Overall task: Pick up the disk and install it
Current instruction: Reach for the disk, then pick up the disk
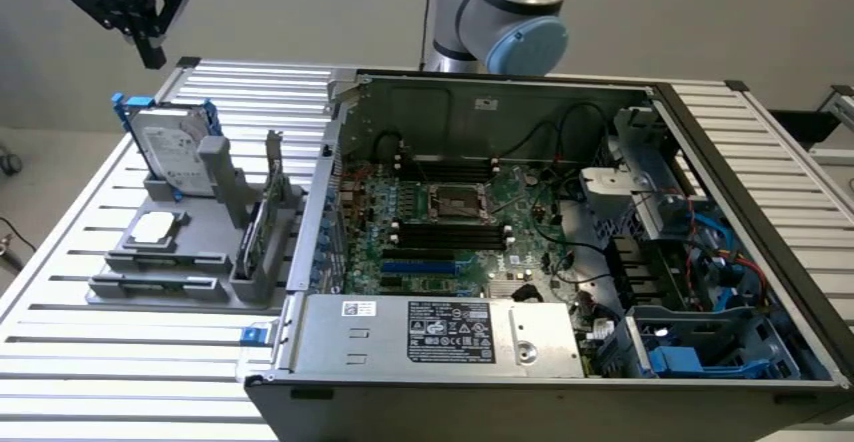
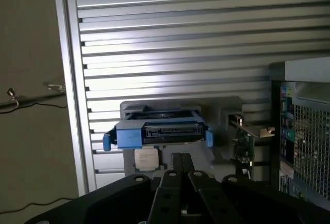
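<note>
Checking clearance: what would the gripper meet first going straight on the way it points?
Likely the disk, standing in the grey holder ahead of the gripper; depth is unclear, so possibly the holder beside it.

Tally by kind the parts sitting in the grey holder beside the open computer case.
Disk in blue carrier: 1
Square chip: 1
Circuit card: 1
Total: 3

Arm [image 1: 514, 10]: grey segments, pale blue joint cap, standing at the rear in the exterior view.
Gripper [image 1: 150, 54]: black, hanging high at the exterior view's left, pointing down, slightly tilted.
Fingers [image 2: 177, 168]: pressed together, apparently with nothing between them, though their tips are dark.
</note>
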`<state>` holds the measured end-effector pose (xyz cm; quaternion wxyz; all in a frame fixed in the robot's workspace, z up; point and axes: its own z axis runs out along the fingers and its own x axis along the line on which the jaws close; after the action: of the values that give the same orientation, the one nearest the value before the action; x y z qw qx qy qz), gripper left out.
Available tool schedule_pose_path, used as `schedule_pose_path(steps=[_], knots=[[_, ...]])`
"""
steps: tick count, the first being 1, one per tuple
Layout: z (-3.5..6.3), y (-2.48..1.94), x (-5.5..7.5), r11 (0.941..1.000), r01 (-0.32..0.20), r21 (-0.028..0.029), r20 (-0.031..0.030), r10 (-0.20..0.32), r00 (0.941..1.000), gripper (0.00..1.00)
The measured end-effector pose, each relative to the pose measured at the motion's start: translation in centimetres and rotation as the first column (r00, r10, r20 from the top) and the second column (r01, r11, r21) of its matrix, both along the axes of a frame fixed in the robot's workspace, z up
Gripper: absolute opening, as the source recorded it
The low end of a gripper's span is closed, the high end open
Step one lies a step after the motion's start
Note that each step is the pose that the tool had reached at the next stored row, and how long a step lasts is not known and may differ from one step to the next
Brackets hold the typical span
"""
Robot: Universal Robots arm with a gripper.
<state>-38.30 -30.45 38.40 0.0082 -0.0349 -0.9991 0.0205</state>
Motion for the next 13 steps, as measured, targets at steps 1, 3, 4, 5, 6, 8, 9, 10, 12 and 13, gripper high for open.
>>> schedule_pose_path(steps=[1, 3, 4, 5, 6, 8, 9, 10, 12, 13], knots=[[-0.01, 0.02, -0.47, 1.0000, 0.000, -0.0007, -0.0020, 0.000, 1.0000, 0.11], [-0.02, 0.02, -0.70, 1.0000, 0.000, -0.0014, -0.0041, 0.000, 1.0000, 0.11], [-0.02, 0.02, -0.70, 1.0000, 0.000, -0.0015, -0.0042, 0.000, 1.0000, 0.11], [-0.02, 0.02, -0.70, 1.0000, 0.000, -0.0014, -0.0043, 0.000, 1.0000, 0.11], [-0.02, 0.02, -0.70, 1.0000, 0.000, -0.0014, -0.0043, 0.000, 1.0000, 0.11], [-0.02, 0.02, -0.71, 1.0000, 0.000, -0.0015, -0.0043, 0.000, 1.0000, 0.11], [-0.02, 0.02, -0.71, 1.0000, 0.000, -0.0014, -0.0043, 0.000, 1.0000, 0.11], [-0.02, 0.02, -0.70, 1.0000, 0.000, -0.0014, -0.0043, 0.000, 1.0000, 0.11], [-0.02, 0.02, -0.70, 1.0000, 0.000, -0.0014, -0.0043, 0.000, 1.0000, 0.11], [-0.02, 0.02, -0.70, 1.0000, 0.000, -0.0014, -0.0043, 0.000, 1.0000, 0.11]])
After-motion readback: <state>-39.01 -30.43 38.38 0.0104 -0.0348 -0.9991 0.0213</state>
